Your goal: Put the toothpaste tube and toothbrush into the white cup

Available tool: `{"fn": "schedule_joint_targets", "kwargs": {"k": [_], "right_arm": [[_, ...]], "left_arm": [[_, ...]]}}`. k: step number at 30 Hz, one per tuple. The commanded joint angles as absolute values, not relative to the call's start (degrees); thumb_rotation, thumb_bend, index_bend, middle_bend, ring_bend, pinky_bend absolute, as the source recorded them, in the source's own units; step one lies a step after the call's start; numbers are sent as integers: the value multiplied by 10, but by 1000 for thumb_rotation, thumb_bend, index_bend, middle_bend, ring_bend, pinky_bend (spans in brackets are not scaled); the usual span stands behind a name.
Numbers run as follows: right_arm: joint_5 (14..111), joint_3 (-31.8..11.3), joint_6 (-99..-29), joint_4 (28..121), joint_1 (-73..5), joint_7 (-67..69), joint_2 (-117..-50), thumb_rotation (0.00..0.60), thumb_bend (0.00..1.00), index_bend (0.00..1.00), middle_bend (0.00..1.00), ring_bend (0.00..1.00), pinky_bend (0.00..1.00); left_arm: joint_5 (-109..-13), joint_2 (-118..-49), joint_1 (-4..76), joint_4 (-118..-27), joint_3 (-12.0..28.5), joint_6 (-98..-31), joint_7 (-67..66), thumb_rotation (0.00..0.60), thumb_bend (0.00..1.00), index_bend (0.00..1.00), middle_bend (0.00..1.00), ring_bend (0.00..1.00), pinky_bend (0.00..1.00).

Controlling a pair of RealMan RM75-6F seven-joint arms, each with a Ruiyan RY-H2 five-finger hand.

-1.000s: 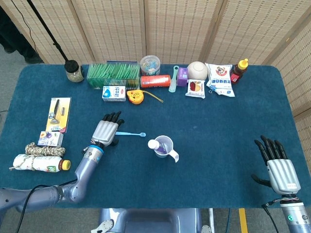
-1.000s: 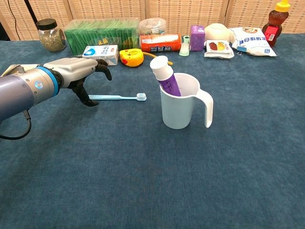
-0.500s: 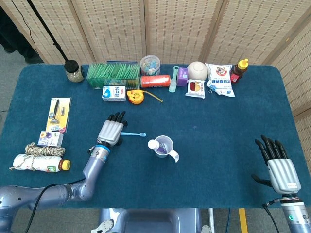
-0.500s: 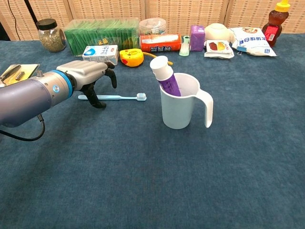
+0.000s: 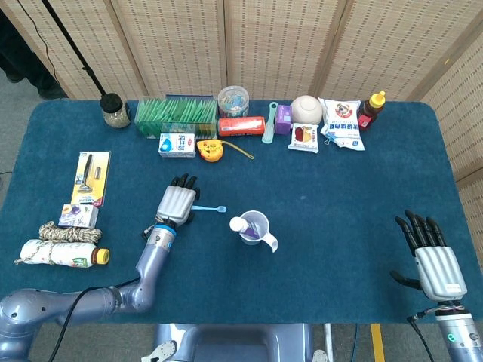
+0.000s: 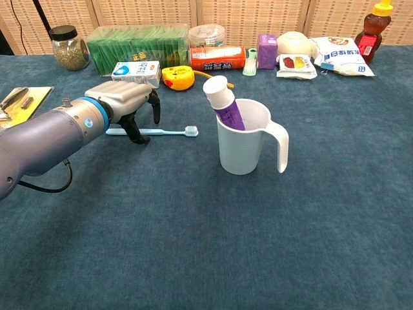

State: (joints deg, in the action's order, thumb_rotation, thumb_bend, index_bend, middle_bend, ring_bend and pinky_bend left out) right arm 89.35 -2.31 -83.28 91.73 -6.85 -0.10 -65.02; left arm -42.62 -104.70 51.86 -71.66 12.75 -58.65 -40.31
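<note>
The white cup [image 6: 246,144] [image 5: 259,225] stands mid-table with the purple toothpaste tube [image 6: 222,101] [image 5: 242,226] leaning inside it, white cap up. A light blue toothbrush [image 6: 167,131] [image 5: 210,208] lies flat on the cloth left of the cup, bristle end toward it. My left hand [image 6: 126,104] [image 5: 176,202] hovers over the brush's handle end, fingers curled down with the thumb reaching the cloth in front of the handle; I see no grip on it. My right hand [image 5: 429,252] rests open at the table's near right, fingers spread.
Along the back edge stand a jar [image 6: 67,46], a green box [image 6: 139,43], a small carton [image 6: 137,72], a tape measure [image 6: 178,77], an orange tube [image 6: 217,57], snack packs [image 6: 341,55] and a sauce bottle [image 6: 373,28]. A razor pack [image 5: 92,178], rope [image 5: 65,233] and a bottle [image 5: 62,254] lie far left.
My left hand has slid to the right along the toothbrush handle, closer to the cup. The toothbrush, cup and right hand have not moved.
</note>
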Motion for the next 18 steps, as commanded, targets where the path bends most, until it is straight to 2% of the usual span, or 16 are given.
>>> {"fn": "schedule_joint_targets", "kwargs": {"k": [1, 6, 14, 18], "right_arm": [[892, -24, -833, 917, -69, 0, -650, 600, 0, 0, 0, 0, 0], [892, -23, -830, 915, -69, 3, -650, 600, 0, 0, 0, 0, 0], [893, -23, -829, 915, -71, 5, -649, 600, 0, 0, 0, 0, 0], [893, -23, -829, 915, -71, 9, -648, 600, 0, 0, 0, 0, 0]], "left_arm": [[-429, -1052, 518, -712, 127, -589, -404, 600, 303, 420, 142, 66, 139], [-429, -1058, 517, -705, 127, -592, -410, 600, 329, 470, 143, 67, 139], [-431, -1068, 516, -696, 129, -598, -418, 600, 354, 492, 145, 67, 148], [-434, -1072, 515, -693, 129, -600, -421, 600, 362, 548, 168, 77, 163]]}}
